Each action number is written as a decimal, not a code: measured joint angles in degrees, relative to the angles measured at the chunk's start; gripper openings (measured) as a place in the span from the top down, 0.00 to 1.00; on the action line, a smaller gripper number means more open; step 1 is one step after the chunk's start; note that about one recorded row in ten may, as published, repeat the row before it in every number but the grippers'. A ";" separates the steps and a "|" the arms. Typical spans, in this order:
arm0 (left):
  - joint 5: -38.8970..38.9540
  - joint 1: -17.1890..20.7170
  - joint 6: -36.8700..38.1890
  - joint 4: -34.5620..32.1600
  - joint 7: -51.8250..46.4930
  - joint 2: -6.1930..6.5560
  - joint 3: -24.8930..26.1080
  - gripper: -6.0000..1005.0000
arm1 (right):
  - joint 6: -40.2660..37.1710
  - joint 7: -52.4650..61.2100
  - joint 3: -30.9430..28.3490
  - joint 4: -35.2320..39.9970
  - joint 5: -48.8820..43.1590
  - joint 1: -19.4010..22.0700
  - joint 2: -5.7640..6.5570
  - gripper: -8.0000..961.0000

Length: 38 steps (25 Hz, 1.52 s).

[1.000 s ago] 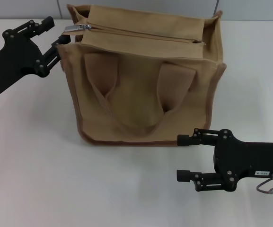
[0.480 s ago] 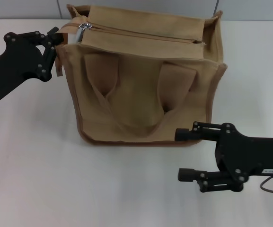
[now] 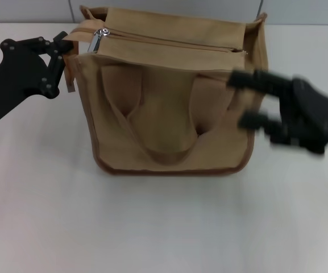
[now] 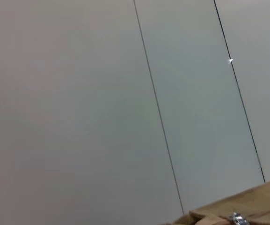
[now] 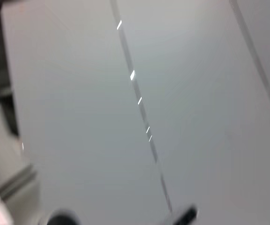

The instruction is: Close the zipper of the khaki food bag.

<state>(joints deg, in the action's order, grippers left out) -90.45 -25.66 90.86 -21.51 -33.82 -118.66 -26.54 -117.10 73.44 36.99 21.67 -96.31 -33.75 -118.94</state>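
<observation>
Standing on the white table, the khaki food bag sits upright toward the far middle in the head view, handles hanging down its near face. The zipper runs across the top from left to right, its silver pull tab at the far-left end, hanging down. The left gripper is at the bag's upper left corner, fingers close together beside the small orange-brown side tab; whether they pinch any fabric, I cannot tell. The right gripper is in front of the bag's right side, blurred, two fingers spread apart with nothing between them.

Left wrist view: mostly grey wall panels with thin dark seams. A strip of the bag's tan top edge shows at one corner, with a bit of shiny metal on it, likely the pull tab. No fingers visible here.

Right wrist view: blurred grey panelling with two seams. Dark shapes at the edges, not identifiable. The bag does not appear.
</observation>
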 joint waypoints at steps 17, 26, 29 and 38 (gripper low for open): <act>2.66 -0.31 1.35 0.77 -0.02 -0.07 -0.16 0.99 | 18.56 33.34 3.36 9.07 3.06 -13.89 0.72 0.20; 2.66 -0.69 1.77 0.82 -0.02 -0.08 -0.12 0.99 | 27.85 47.27 12.94 12.54 -3.52 -20.33 1.91 0.20; 2.66 -0.75 1.75 0.86 -0.02 -0.08 -0.03 0.99 | 28.37 50.16 12.98 12.60 -6.20 -22.14 1.92 0.20; 2.74 -1.09 1.49 1.36 -0.02 -0.08 0.00 0.99 | 29.91 56.86 13.79 12.99 -10.88 -25.00 1.96 0.20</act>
<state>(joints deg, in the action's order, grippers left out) -87.71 -26.75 92.36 -20.15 -33.84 -118.74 -26.54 -87.18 130.30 50.79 34.66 -107.19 -58.75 -116.98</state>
